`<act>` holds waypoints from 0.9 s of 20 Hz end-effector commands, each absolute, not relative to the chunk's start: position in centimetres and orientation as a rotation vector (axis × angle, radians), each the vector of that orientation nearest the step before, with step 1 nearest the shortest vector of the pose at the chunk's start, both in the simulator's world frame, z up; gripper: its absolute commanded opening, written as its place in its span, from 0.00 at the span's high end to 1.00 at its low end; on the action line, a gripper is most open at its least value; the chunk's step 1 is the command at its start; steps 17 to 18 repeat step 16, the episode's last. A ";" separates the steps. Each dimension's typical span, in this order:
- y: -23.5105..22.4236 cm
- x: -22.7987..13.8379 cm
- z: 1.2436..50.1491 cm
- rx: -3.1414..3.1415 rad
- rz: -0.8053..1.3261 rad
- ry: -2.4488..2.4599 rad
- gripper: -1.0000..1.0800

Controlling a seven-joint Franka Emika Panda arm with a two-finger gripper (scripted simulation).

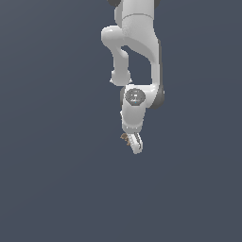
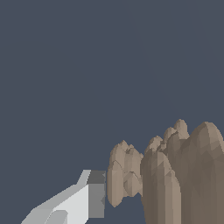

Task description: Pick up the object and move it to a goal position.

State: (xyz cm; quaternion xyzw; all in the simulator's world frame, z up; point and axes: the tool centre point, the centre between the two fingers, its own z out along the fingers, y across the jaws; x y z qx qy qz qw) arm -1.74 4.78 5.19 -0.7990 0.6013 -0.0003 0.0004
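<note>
— Claw (image 1: 135,143) first, please: what am I looking at?

— Gripping, as far as I am reading it. I am seeing the object (image 1: 125,137), a small brown ridged lump, sitting right against the white fingers at the end of the arm (image 1: 137,52) in the exterior view. In the wrist view the same lump (image 2: 170,175) is filling the near corner, with one grey-tipped finger (image 2: 92,197) pressing up beside it. Only that one finger is showing there, so I am judging the hold from contact on that side and from where the lump is hanging, not from seeing both pads meet it.

— So how far along are we?

— I am treating the pick as done: the lump is sitting in the claw, not lying apart from it. What I am not finding is any goal marker in either view, so I cannot say how much of the carry is left. The move to the goal is the open part.

— And the arm's pose?

— It is reaching down from the top of the exterior view, elbow folded, wrist turned so the fingers are pointing downward and slanting toward the exterior view's right. The lump is poking out on the exterior view's left of the fingers. Around it I am seeing only flat, dark blue-grey ground, with no shadow to tell me whether we are lifted clear.
</note>
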 end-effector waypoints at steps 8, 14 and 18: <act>3.9 -5.8 5.2 -2.510 0.000 1.889 1.00; 3.6 -6.9 5.3 -2.510 0.000 1.889 1.00; 3.6 -7.0 5.3 -2.510 0.000 1.889 1.00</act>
